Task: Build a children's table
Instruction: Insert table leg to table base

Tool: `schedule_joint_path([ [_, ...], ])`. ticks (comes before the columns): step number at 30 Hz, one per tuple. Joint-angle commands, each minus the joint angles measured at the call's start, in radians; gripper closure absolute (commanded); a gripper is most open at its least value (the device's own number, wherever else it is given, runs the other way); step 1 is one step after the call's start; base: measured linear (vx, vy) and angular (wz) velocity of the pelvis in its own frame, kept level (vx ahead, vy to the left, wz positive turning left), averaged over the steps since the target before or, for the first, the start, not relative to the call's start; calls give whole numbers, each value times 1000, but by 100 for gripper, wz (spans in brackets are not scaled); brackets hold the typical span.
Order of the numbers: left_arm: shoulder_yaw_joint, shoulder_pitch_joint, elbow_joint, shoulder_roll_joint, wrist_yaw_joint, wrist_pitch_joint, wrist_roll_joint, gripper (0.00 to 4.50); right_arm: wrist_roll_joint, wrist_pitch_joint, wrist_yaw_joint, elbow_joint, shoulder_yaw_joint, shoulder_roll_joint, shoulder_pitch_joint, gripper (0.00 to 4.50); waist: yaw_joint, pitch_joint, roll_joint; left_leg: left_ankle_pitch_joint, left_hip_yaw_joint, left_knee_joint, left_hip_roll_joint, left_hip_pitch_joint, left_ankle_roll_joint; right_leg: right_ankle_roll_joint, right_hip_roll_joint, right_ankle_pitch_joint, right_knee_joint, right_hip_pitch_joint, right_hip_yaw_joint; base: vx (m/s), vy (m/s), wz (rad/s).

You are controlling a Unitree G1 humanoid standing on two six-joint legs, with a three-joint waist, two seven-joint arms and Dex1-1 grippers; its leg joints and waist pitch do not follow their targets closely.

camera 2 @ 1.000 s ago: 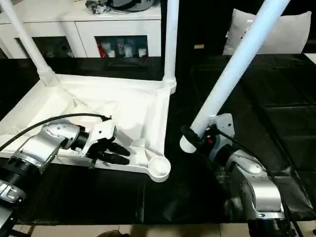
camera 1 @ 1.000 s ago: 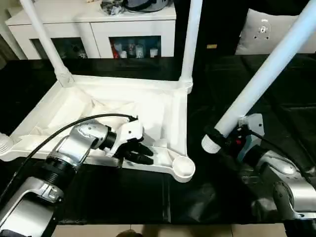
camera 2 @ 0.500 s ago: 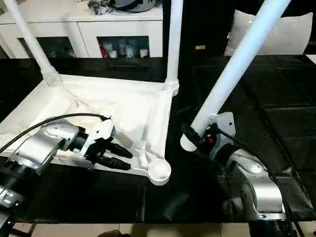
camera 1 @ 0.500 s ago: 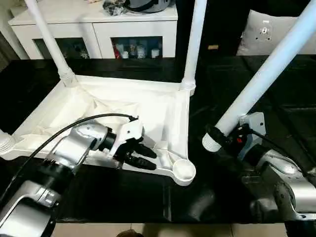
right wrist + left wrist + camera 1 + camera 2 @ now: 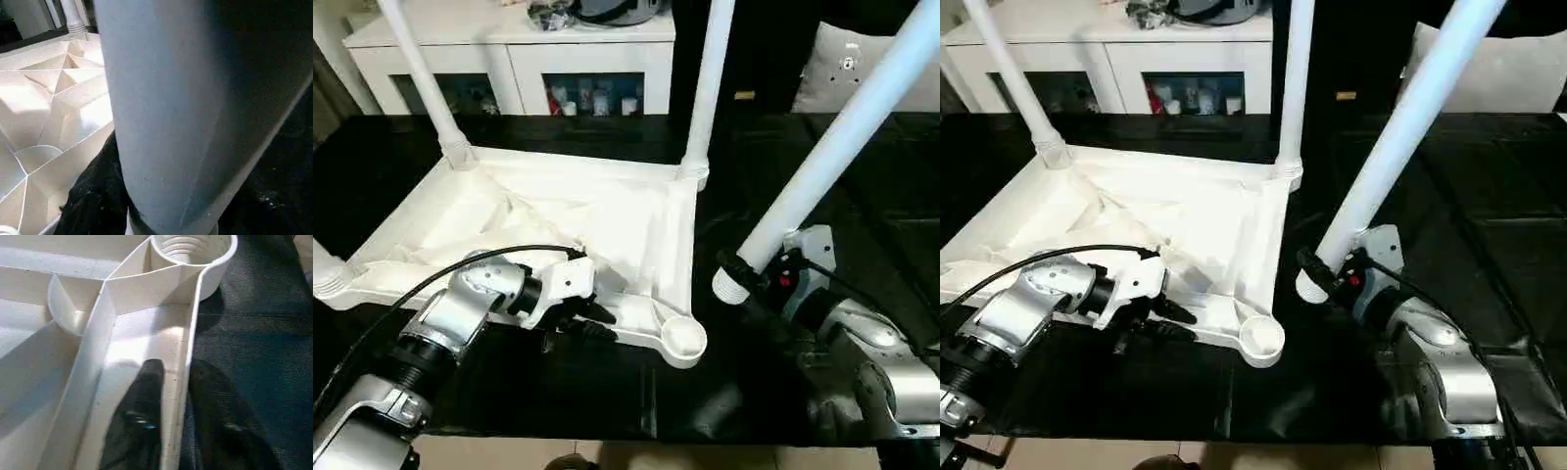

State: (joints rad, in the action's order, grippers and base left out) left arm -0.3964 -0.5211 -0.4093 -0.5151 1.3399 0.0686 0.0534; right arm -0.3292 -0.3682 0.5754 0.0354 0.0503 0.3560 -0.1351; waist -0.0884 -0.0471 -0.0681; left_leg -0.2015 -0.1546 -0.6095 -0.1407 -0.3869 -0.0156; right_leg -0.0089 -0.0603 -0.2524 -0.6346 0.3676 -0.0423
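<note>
The upturned table top lies on the black surface, its empty socket at the near corner. It looks stiff, light and slick; the thin rim suits pinching. The left gripper clamps that rim. The right gripper grasps the last leg near its base.

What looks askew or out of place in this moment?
Nothing damaged or spilled. The upside-down table top has one empty corner socket, and the leg meant for it is held tilted by the right gripper, beside rather than over it.
</note>
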Motion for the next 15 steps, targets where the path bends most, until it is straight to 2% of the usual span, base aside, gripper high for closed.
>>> schedule_joint_path([
  [1,20,-2,2,-6,-5,1,5,392,1,8,2,20,-2,-1,3,262,0,65,8,-56,27,67,-88,20,79,-273,-101,134,57,-41,46,0,0,0],
  [5,16,-8,-21,-6,-21,4,-15,406,2,4,6,22,-8,0,4,262,1,63,8,-71,27,69,-87,20,73,-269,-101,106,60,-40,48,0,0,0],
  [7,10,-10,-28,-7,-37,12,-31,432,2,1,7,23,-10,0,4,262,1,62,8,-89,27,70,-87,20,65,-266,-102,82,62,-40,48,0,0,0],
  [10,5,-17,-43,-1,-75,41,-57,436,4,-4,10,20,-14,6,-6,262,2,59,6,-117,27,73,-88,22,49,-261,-102,30,68,-39,50,0,0,0],
  [12,10,-25,-52,17,-121,99,-66,442,2,-14,8,15,-13,6,-20,262,5,60,12,-109,27,74,-87,19,44,-260,-101,35,65,-42,49,0,0,0],
  [13,18,-35,-65,42,-179,131,-77,442,3,-18,7,10,-15,6,-28,262,6,60,11,-105,27,74,-86,19,45,-262,-100,40,65,-42,49,0,0,0],
  [15,37,-50,-86,81,-253,176,-78,450,5,-21,8,1,-20,4,-39,262,9,59,19,-101,26,71,-83,17,54,-263,-102,33,69,-43,49,0,0,0],
])
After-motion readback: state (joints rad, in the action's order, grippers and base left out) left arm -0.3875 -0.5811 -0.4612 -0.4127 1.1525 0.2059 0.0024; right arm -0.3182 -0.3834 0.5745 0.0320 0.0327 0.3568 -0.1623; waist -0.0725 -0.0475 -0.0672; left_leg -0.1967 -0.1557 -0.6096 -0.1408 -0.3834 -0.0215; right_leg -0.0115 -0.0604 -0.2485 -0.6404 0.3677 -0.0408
